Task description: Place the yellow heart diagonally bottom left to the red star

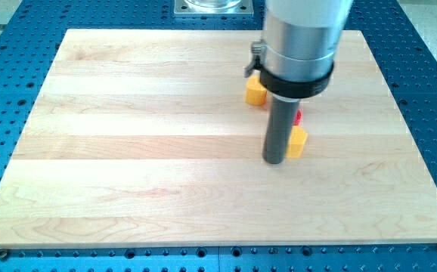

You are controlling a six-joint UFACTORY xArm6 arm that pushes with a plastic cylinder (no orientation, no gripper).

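Yellow heart point(298, 141), or at least the yellow block I take for it, sits a little right of the board's middle, and only its right part shows; its shape I cannot make out from here. My tip point(274, 161) is pressed right against it, at about eight o'clock from the block, with the dark rod point(277, 128) rising straight up across the block's left side.

Red now: a thin sliver of a red block point(298, 117) peeks out at twelve o'clock from the yellow one, just above it and seemingly touching, hard against the rod's right edge. So little of it shows that I cannot tell whether it is the star.

Further out, at about eleven o'clock from the first yellow block, a second yellow block point(256, 91) lies just left of the rod, partly tucked under my silver housing point(302, 41) and its black collar point(294, 81). Its shape is unclear too.

As for a claw, I carry none: only the straight rod, so nothing here opens, closes or clamps.

All of this rests on the pale wooden board point(128, 151), which lies on a blue perforated table point(430, 91) showing around it on every side.
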